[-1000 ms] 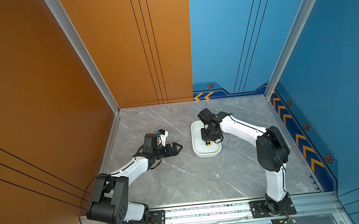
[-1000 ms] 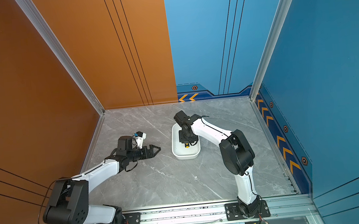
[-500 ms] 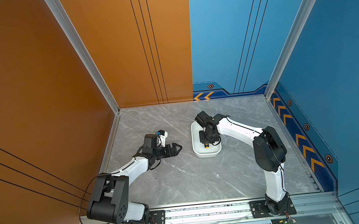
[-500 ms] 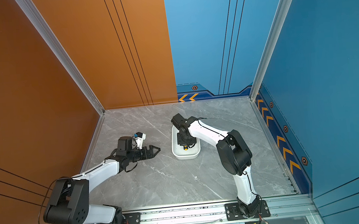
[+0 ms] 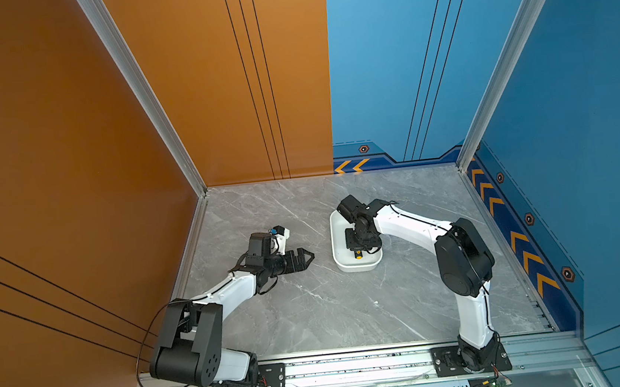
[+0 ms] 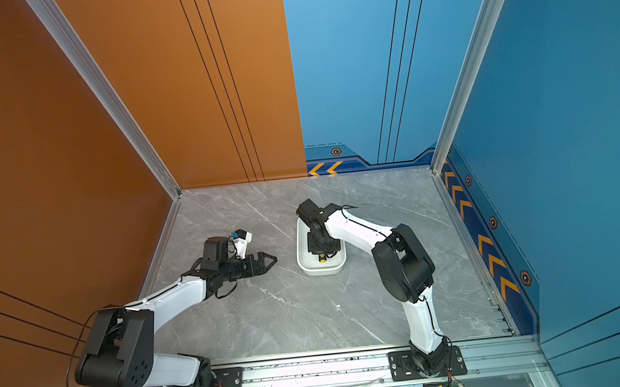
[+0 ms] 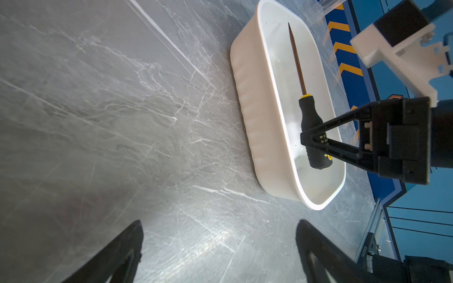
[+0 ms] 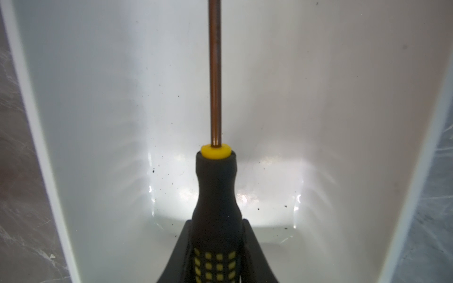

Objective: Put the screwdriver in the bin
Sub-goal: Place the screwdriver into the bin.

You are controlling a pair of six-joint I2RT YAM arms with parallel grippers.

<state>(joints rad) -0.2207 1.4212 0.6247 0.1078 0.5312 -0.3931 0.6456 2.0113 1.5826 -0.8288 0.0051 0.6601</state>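
Note:
The screwdriver [image 7: 309, 115] has a black handle with yellow squares and a thin brownish shaft [image 8: 215, 73]. It lies lengthwise low inside the white bin [image 7: 250, 110], between the bin's walls [image 8: 98, 122]. My right gripper [image 8: 215, 224] is shut on the handle from above. In both top views this gripper [image 5: 359, 242] [image 6: 321, 245] points down into the bin [image 5: 340, 265] [image 6: 304, 266], and the handle's yellow end cap [image 5: 359, 254] shows below it. My left gripper [image 7: 218, 224] [image 5: 308, 257] is open and empty, low over the table left of the bin.
The grey marble table [image 5: 331, 308] is walled in by orange panels [image 5: 67, 186] on the left and blue panels [image 5: 586, 137] at the back and right. An aluminium rail [image 5: 356, 364] carrying both arm bases runs along the front edge.
The right arm has shifted slightly left and lowered the screwdriver deeper into the bin. The left arm has not moved.

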